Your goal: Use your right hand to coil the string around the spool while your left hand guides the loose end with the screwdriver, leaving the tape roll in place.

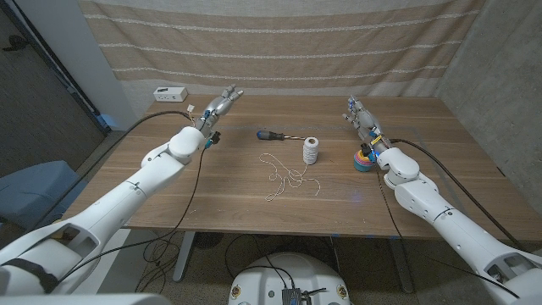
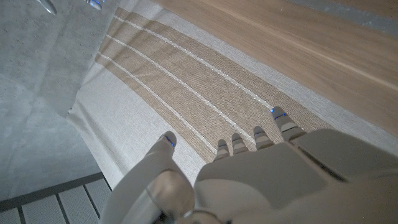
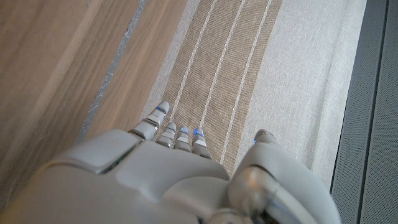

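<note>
While the wooden table [image 1: 220, 199] takes up most of the head view, a beige striped curtain [image 1: 279, 42] hangs behind its far edge. Both arms reach out to that far edge. The left hand [image 1: 222, 104] sits near the far left corner, fingers extended and apart, holding nothing; the right hand [image 1: 360, 114] is over the far right side, fingers likewise stretched out and empty. Between them, well apart from either hand, lie the task's things — the spool [image 1: 311, 151] stands upright near the table's middle, wound with white string, and its loose string [image 1: 284, 174] trails in loops toward the near side. The screwdriver [image 1: 275, 135], dark-handled, lies just left of the spool, nearer the left hand yet untouched. A colourful tape roll [image 1: 362, 161] rests just beside the right wrist. A small white box [image 1: 169, 92] sits at the far left edge.
</note>
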